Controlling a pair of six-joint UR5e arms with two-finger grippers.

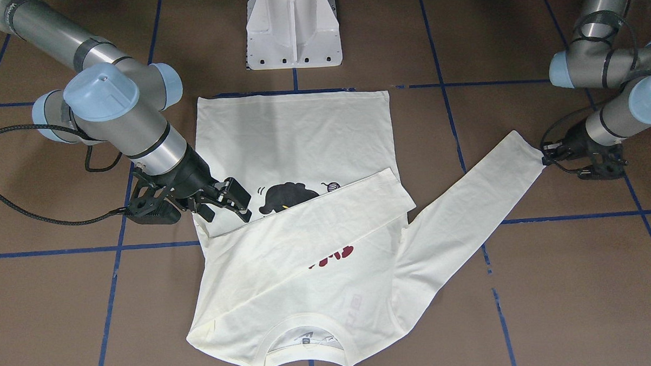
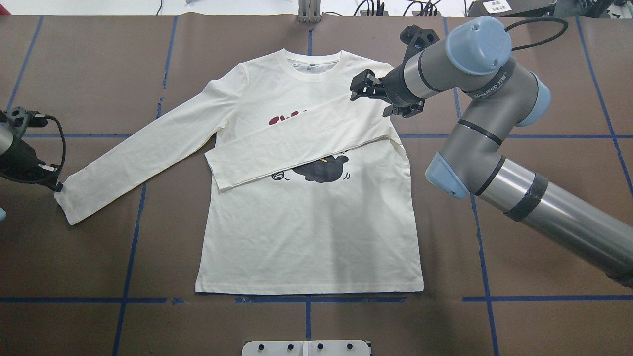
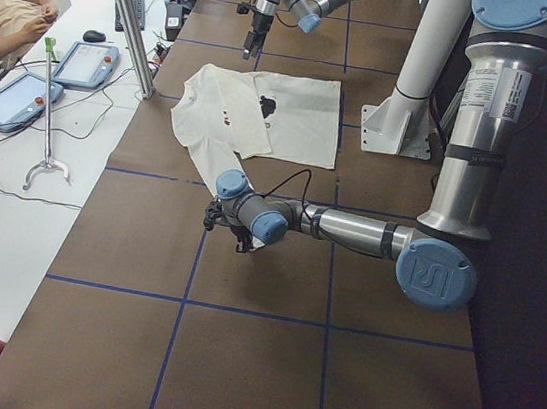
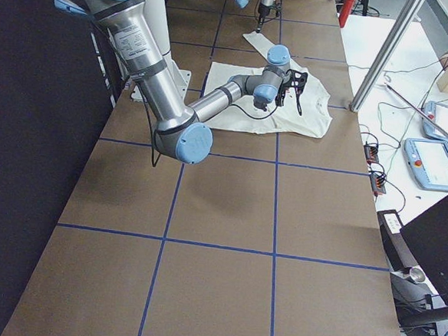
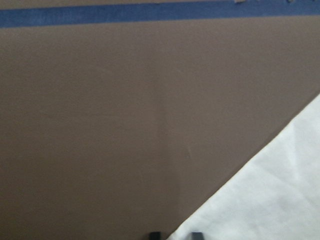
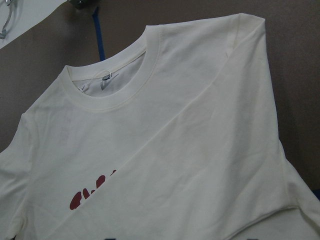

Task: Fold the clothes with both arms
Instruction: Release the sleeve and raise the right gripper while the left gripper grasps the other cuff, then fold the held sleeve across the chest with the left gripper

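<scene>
The cuff (image 1: 529, 146) pinched between the left jaws may slip out as the T-shirt (image 1: 291, 130) drags; the right jaws hang released.

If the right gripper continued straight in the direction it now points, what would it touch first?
Probably the T-shirt's folded sleeve, lying across the chest just ahead of the right gripper.

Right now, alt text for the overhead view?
A cream T-shirt lies flat, print up, one sleeve folded across the chest. The right gripper hovers open by that shoulder; the left gripper sits at the outstretched sleeve's cuff.
</scene>
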